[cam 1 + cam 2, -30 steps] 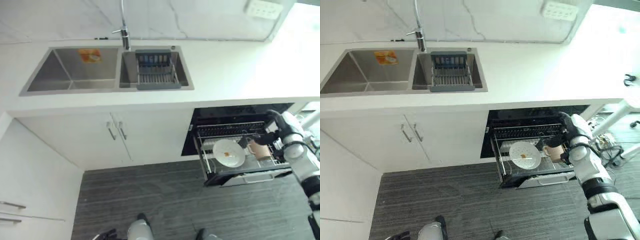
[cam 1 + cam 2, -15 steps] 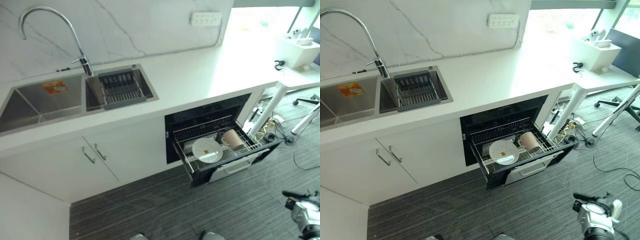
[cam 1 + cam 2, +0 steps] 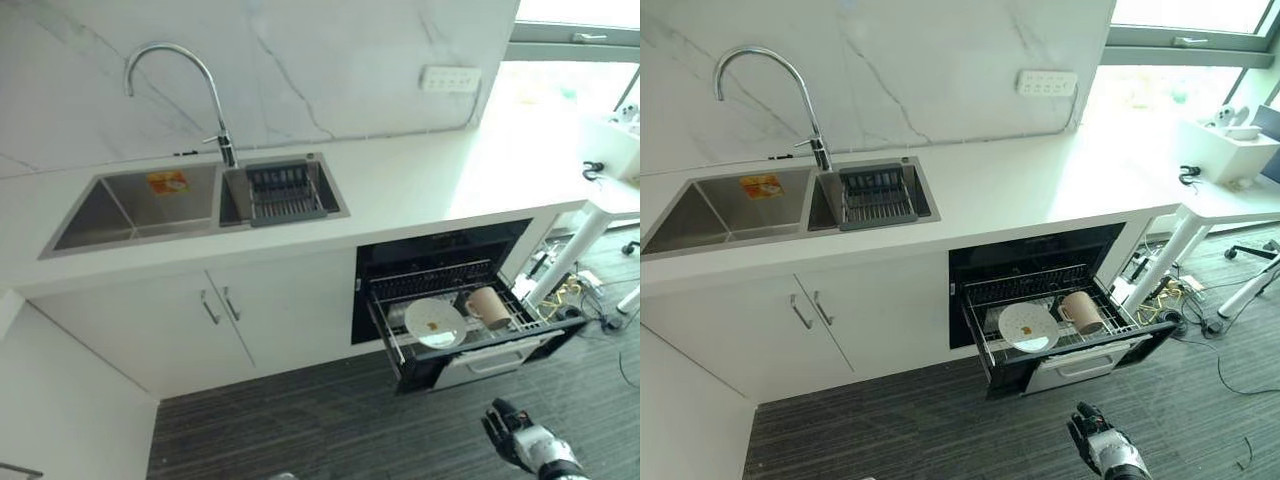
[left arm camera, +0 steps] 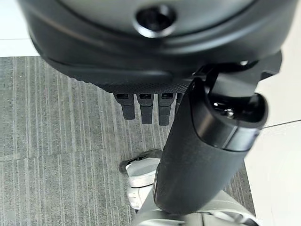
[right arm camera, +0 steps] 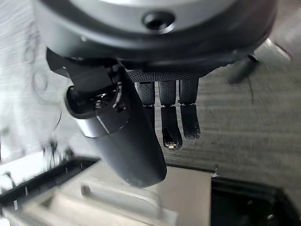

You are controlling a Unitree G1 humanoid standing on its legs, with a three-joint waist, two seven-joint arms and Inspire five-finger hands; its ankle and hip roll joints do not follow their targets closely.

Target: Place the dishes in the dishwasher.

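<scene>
The dishwasher drawer [image 3: 487, 357] stands pulled out under the counter at the right. In its wire rack [image 3: 989, 336] a white plate [image 3: 434, 324] with a small orange mark leans, and a tan cup [image 3: 488, 306] lies on its side beside it. My right hand [image 3: 516, 441] hangs low over the floor in front of the drawer, well clear of the rack. Its fingers [image 5: 170, 123] are curling closed and hold nothing. My left hand [image 4: 142, 106] hangs over the grey floor, fingers straight and empty.
A double steel sink [image 3: 140, 200] with a tall tap [image 3: 222, 150] sits in the white counter [image 3: 430, 175]. A grey dish basket [image 3: 282, 193] rests in its right basin. White cabinet doors [image 3: 225, 320] are shut. A white desk [image 3: 1230, 190] and floor cables [image 3: 1225, 365] lie at the right.
The camera has swung. My right hand has left the cup in the rack and dropped low in front of the drawer. Plate and cup stay in the rack.
</scene>
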